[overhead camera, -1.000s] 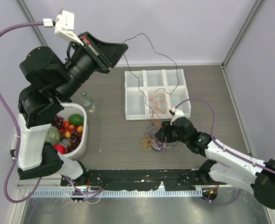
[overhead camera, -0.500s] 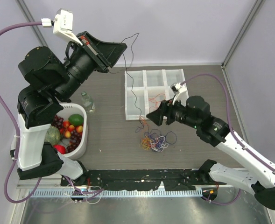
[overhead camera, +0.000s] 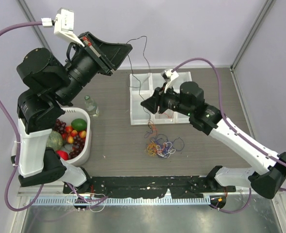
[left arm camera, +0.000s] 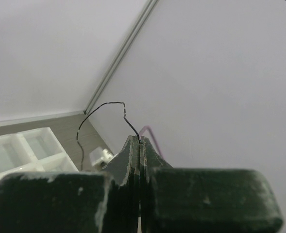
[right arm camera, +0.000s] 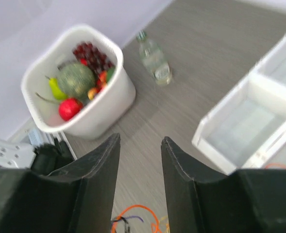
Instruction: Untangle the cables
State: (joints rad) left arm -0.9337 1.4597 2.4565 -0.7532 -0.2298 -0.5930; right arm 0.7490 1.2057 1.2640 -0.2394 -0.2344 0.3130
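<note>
While raised high at left, left gripper (overhead camera: 128, 47) clamped on black cable (left arm camera: 104, 104), strand trailing down across white tray (overhead camera: 133, 92). Right gripper (right arm camera: 140, 141) above tray, jaws apart, empty. Other cables (overhead camera: 163, 145) heaped on table (overhead camera: 113, 141) near tray.

Cables (overhead camera: 163, 145) in loose tangled heap

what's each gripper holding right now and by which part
The left gripper is shut on the black cable, pinched at its fingertips, apparently partway along the strand rather than at an end. The right gripper is open and holds nothing.
</note>
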